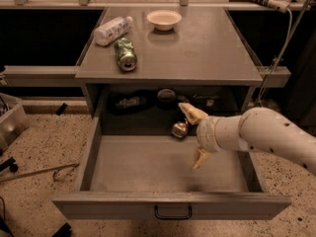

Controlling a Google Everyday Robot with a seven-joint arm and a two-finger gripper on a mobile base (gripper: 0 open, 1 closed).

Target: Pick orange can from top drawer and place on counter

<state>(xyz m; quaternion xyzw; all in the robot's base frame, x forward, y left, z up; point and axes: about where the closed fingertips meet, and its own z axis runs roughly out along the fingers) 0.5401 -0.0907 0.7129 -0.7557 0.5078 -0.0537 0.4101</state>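
Note:
The top drawer (148, 167) stands pulled out, its front panel and black wire handle (173, 213) nearest the camera. A small can (179, 129), only its silver end and dark side showing, lies at the drawer's back, right of the middle; it looks like the orange can. My gripper (188, 136) reaches in from the right on a white arm (266, 135). It is open, with one tan finger (191, 112) above the can and the other (200, 158) in front of it. The can sits just left of the gap. The counter (207, 48) is above.
On the counter lie a white plastic bottle (112, 30), a green can (125, 55) and a white bowl (164, 19). Dark items (127, 102) sit in the recess behind the drawer. A grey bin (12, 122) stands at the left and cables (276, 58) hang at the right.

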